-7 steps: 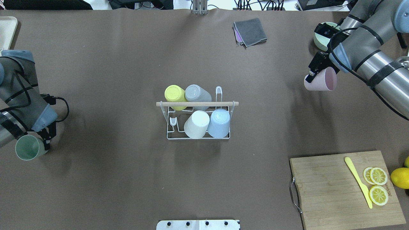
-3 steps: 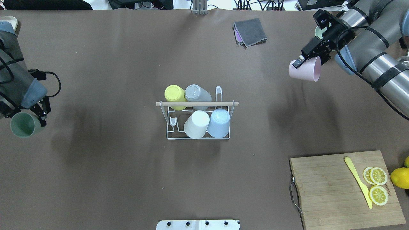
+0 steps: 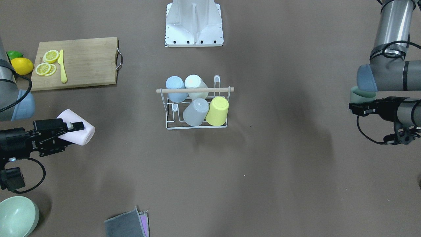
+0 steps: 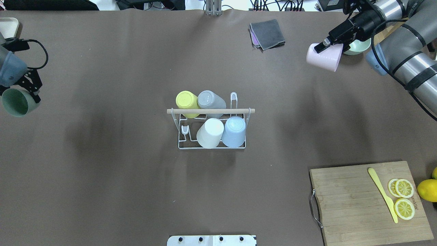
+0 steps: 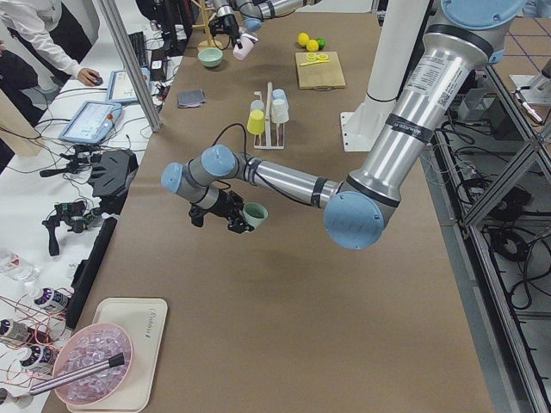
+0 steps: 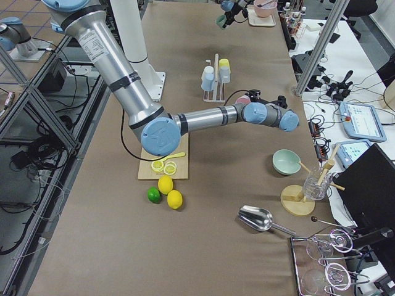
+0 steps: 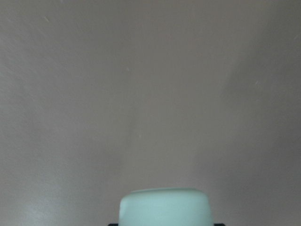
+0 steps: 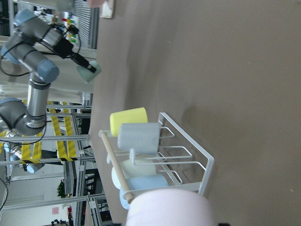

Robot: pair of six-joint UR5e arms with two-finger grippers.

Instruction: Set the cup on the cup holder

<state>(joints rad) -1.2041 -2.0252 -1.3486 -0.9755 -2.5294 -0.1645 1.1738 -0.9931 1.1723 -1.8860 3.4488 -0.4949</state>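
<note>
Facing the robot: the right hand (image 3: pixel 75 127) clamps the pink cup (image 3: pixel 83 135) by its wall, with the cup holder (image 3: pixel 195 89) well ahead of its fingertips.

Overhead: the left hand (image 4: pixel 32 91) grips the green cup (image 4: pixel 16 102), the holder far out to its side. Best to tip each cup mouth-down over a bare prong (image 4: pixel 233 98), clear of the rod (image 4: pixel 211 111).

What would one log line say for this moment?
left gripper: green cup held | right gripper: pink cup held | cup holder: partly filled

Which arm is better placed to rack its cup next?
Probably right: its pink cup hangs nearer the cup holder than the left's green cup, toward a free prong, and its wrist view frames the holder; the left's shows only table.
</note>
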